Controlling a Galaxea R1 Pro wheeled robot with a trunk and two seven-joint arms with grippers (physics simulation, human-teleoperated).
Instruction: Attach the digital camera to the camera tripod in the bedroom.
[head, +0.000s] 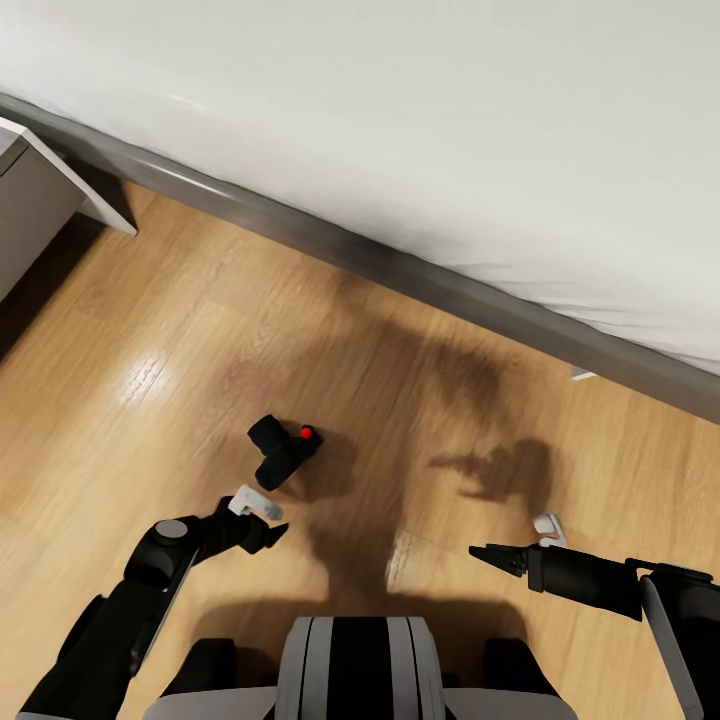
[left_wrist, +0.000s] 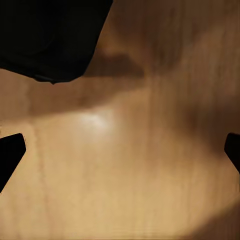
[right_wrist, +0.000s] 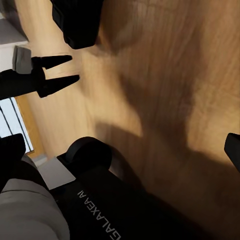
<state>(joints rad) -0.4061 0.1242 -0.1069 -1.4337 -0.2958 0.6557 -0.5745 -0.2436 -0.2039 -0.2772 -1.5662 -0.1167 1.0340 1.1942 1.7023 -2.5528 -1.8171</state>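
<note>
Digital camera (head: 283, 451): lying on the light wood floor (head: 150, 330), on its side or tilted, red button (head: 306, 433) facing up and toward the bed side. Casts a soft shadow on the boards beside it. It sits in open floor, in front of the robot's trunk and slightly to its left. In the left wrist view the camera body (left_wrist: 50, 37) appears as a dark block at one corner of the frame, resting on the floor.

Left gripper (head: 272, 534): just beside the camera on the robot's side, not touching it, pointing inward past it. Fingers apart; in the left wrist view the two fingertips (left_wrist: 10, 152) stand at opposite edges of the frame with bare floor between them.

Right gripper (head: 478, 550): well apart from the camera, out to the robot's right, hovering above the floor and pointing inward. From the head view the fingers look close together; the right wrist view shows the two fingertips at opposite frame edges, so they are wide apart.

Right wrist view also takes in the left gripper (right_wrist: 67, 70) with its fingers spread, the camera (right_wrist: 77, 20) beyond them, and the robot base (right_wrist: 95, 200) marked GALAXEA.

Surroundings: bed (head: 450, 130) with pale cover and grey frame edge running diagonally across the far side; a grey cabinet corner (head: 40, 190) at far left
</note>
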